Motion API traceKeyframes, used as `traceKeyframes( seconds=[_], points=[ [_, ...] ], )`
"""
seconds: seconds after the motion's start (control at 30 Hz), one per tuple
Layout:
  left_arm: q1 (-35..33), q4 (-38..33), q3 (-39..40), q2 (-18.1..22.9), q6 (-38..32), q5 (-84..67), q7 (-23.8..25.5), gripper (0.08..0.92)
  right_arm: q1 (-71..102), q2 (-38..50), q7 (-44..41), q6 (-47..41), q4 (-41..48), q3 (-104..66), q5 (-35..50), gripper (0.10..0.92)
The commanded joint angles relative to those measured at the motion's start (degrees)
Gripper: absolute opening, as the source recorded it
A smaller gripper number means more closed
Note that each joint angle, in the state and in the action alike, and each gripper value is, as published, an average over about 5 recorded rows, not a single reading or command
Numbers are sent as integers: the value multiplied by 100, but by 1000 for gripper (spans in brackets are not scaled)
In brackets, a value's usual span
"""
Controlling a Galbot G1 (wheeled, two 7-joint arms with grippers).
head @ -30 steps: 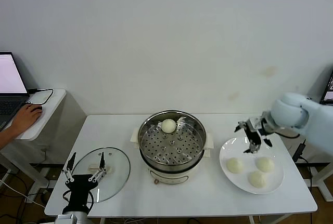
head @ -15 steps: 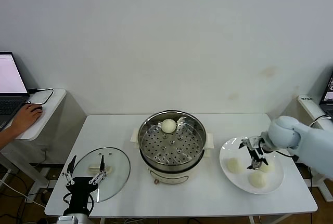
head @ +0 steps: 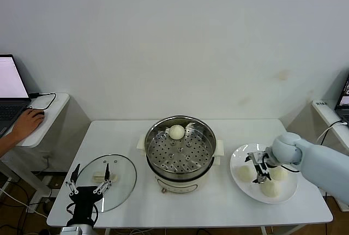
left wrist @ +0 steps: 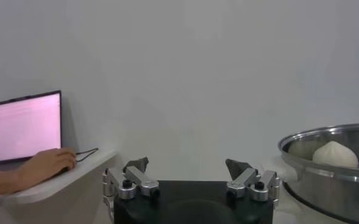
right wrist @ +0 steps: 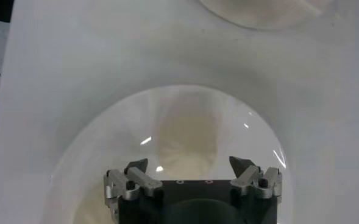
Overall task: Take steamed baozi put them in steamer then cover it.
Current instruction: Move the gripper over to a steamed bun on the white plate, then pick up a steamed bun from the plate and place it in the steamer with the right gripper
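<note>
from the head view you see the steamer (head: 180, 153) mid-surface (head: 218, 199) with one steamed baozi (head: 176, 132) on its perforated tray at the far side, while three more baozi (head: 270, 187) lie on the white plate (head: 238, 157) to its right. your right hand (head: 259, 168) hangs released over that plate, fingers spread just above the buns. the cover (head: 121, 178) lies flat to the steamer's left, your left hand (head: 90, 181) released in front of it. in the left wrist view that hand (left wrist: 190, 175) gapes wide, the steamer (left wrist: 331, 173) beside it. in the right wrist view the spread hand (right wrist: 191, 173) sits low over the plate (right wrist: 81, 152).
</note>
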State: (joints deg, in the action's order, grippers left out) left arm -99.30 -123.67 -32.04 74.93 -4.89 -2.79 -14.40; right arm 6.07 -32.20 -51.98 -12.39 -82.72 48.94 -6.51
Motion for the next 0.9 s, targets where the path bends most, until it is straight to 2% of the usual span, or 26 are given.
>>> traceKeyframes(
  seconds=[0.03,0.17,0.5,0.9],
  points=[
    [8,20,3,11,-3,12,-7,823,266,-349,75,16,320,-223,-100,822],
    [16,20,0,22,-10,46,-19,823,247,-367,27,-23,331,-217,-100,811],
    [10,-12,2,29,-9,48,-21,823,-135,-157,-197,-103,178,-91,166,654],
    [49,-42,41,-29,-18,45,-30,823,-2502,500,-683,-340,-558,552,1169,636]
  ],
)
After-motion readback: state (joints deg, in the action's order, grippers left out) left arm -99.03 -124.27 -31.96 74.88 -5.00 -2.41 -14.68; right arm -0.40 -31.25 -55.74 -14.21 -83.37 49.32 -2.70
